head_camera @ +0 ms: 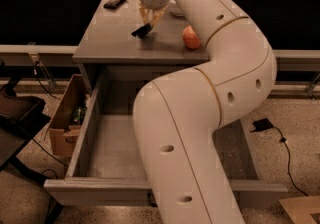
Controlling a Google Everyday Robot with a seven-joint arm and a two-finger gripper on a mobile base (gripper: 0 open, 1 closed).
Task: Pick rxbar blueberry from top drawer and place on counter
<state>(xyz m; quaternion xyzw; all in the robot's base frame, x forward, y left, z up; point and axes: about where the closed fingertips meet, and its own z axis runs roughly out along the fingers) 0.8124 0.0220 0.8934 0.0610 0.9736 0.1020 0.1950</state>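
Nearest, well below the gripper, the drawer stands pulled out, the arm arching over its bare floor. A cardboard box sits on the ground left of it. Beyond, the gripper hangs point-down just over the counter, its fingers opening at the upper end of the bar, which tilts with its low end at the surface. An apple lies near on the gripper's right, a white bowl just behind, and a plain black bar farther back-left.
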